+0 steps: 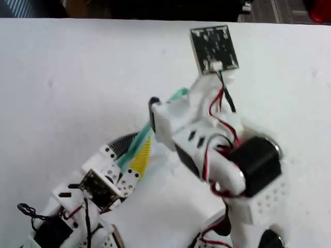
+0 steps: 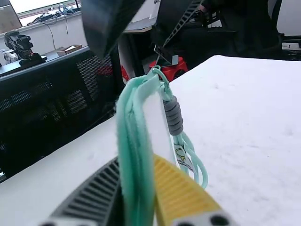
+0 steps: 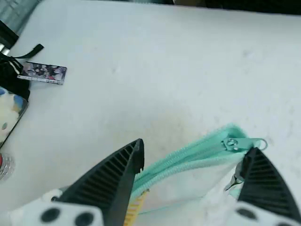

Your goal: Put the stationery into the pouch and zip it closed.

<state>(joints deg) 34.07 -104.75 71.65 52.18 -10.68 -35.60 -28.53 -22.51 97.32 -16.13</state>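
A mint-green pouch (image 1: 138,140) is held off the white table between the two arms. My left gripper (image 1: 132,151), with one grey and one yellow finger, is shut on the pouch's near end (image 2: 136,141). My right gripper (image 3: 195,148) stands open with its black fingers on either side of the pouch's far end (image 3: 188,157). The zip slider (image 3: 231,143) sits at that end, and the zip teeth behind it look closed. A grey toggle and a mint cord (image 2: 173,115) hang by the slider. In the left wrist view the right gripper (image 2: 141,42) shows above the pouch's tip.
A small printed card (image 3: 42,73), a black strap and a patterned flat object (image 3: 10,113) lie at one edge of the white table (image 1: 77,77). A black mesh panel (image 2: 56,103) and a red stool (image 2: 164,68) stand beyond the table.
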